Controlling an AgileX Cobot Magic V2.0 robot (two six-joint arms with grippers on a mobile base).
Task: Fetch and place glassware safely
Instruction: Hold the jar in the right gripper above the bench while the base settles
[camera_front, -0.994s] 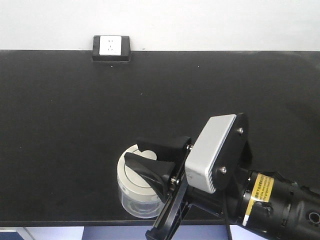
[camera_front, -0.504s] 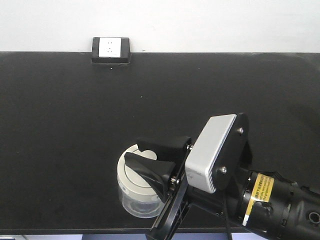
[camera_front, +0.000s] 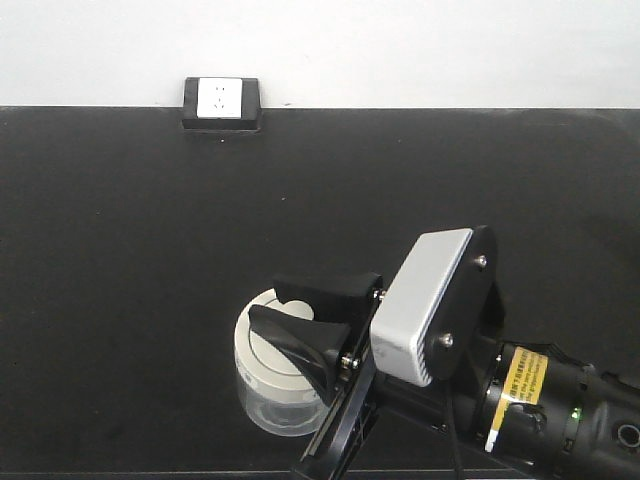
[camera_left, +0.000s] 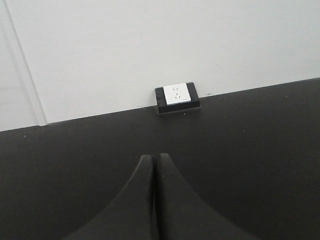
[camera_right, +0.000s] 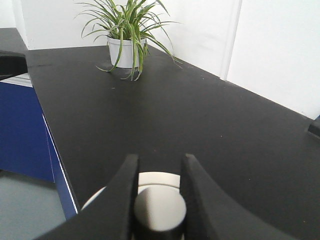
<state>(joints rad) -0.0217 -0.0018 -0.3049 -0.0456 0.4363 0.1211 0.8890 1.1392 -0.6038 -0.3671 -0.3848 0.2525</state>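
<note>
The glassware (camera_front: 262, 395) is a small clear glass jar with a cream-white lid (camera_front: 258, 352), low in the front view near the front of the black table (camera_front: 150, 230). My right gripper (camera_front: 266, 300) reaches in from the lower right and is shut on the lid's centre knob (camera_right: 160, 207), one finger on each side. The jar's glass body is hidden in the right wrist view, where only the lid and its knob show. My left gripper (camera_left: 154, 158) is shut with nothing in it, above bare table. It is out of the front view.
A white wall socket in a black frame (camera_front: 221, 101) sits at the table's back edge against the wall, also visible as the socket (camera_left: 177, 95). A potted plant (camera_right: 127, 35) stands at the table's far end. Blue cabinet fronts (camera_right: 22, 130) lie below the table edge.
The table's front edge has slid down out of the front view and the socket has dropped slightly. The right gripper and jar keep their place in the frame.
</note>
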